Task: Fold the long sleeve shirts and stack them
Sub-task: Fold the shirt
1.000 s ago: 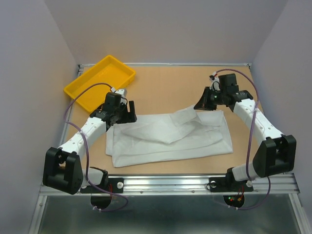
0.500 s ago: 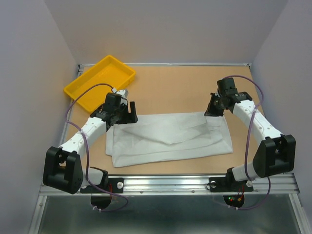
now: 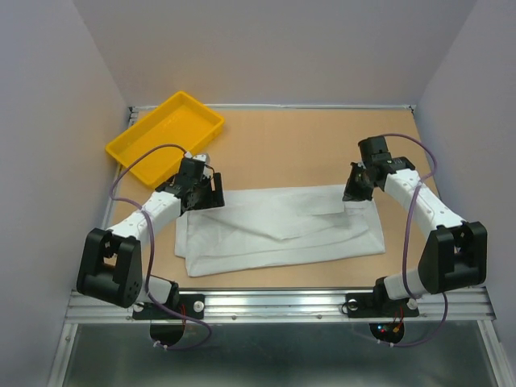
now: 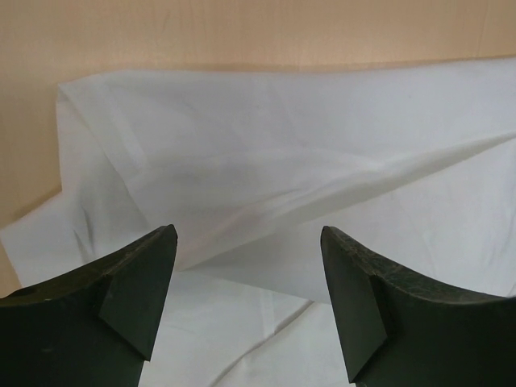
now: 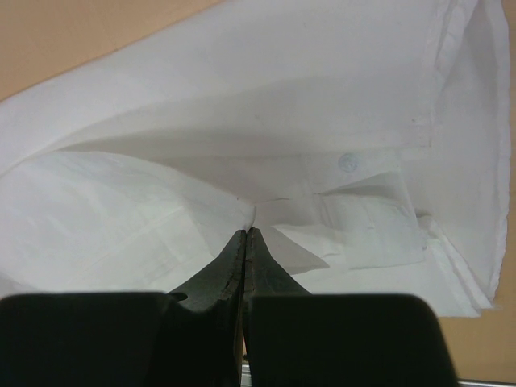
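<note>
One white long sleeve shirt (image 3: 278, 230) lies partly folded across the middle of the table. In the right wrist view its fabric (image 5: 242, 121) shows a button and a folded placket. My right gripper (image 3: 355, 187) is low at the shirt's far right edge. Its jaws (image 5: 246, 234) are shut, with a small pinch of the fabric at their tips. My left gripper (image 3: 203, 190) is open and empty, just above the shirt's far left corner. In the left wrist view (image 4: 246, 258) the wide-apart fingers frame the cloth (image 4: 266, 161) below.
A yellow plastic tray (image 3: 165, 135) stands at the far left, close behind my left gripper. Bare tan table (image 3: 290, 145) lies beyond the shirt. Grey walls close the sides and back. A metal rail (image 3: 282, 302) runs along the near edge.
My right gripper has moved down and to the right with the cloth, and the raised flap is now lower. My left gripper has shifted slightly downward.
</note>
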You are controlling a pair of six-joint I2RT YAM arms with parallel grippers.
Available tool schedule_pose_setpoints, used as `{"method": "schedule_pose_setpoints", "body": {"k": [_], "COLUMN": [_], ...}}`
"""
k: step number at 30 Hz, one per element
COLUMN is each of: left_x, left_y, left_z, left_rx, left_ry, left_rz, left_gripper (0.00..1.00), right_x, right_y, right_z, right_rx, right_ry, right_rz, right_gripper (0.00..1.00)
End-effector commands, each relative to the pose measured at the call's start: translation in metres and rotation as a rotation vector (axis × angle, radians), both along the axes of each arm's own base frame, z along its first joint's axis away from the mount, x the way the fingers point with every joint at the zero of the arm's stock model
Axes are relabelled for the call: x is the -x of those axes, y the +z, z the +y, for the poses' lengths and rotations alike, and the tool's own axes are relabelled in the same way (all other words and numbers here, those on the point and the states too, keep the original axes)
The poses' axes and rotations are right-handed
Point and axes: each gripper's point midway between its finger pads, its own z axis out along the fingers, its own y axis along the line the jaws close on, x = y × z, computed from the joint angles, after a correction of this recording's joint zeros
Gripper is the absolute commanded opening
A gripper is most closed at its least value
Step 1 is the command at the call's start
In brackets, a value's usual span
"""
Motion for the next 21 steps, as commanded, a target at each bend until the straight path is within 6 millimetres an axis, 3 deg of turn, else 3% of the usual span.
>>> {"method": "schedule_pose_setpoints", "body": {"k": [1, 7, 13, 21], "left_x": [-0.006, 0.0, -0.001, -0.001], "left_y": [-0.009, -0.035, -0.039, -0.043], "left_z": [0.009, 0.017, 0.021, 0.024], "left_rx": [-0.014, -0.031, -0.03, -0.034], "left_ry": [0.071, 0.116, 0.139, 0.144], "left_rz": [-0.003, 0.081, 0.094, 0.109], "left_gripper": [0.83, 0.82, 0.81, 0.8], "right_x": [0.007, 0.009, 0.011, 0.004], "right_y": [-0.006, -0.011, -0.012, 0.021], "right_z": [-0.01, -0.013, -0.017, -0.011], "right_rx": [0.03, 0.035, 0.033, -0.009], "right_ry": [-0.031, -0.033, -0.045, -0.044], "right_rz": [0.014, 0.027, 0.032, -0.013], "right_gripper": [0.01, 0.01, 0.0, 0.01]}}
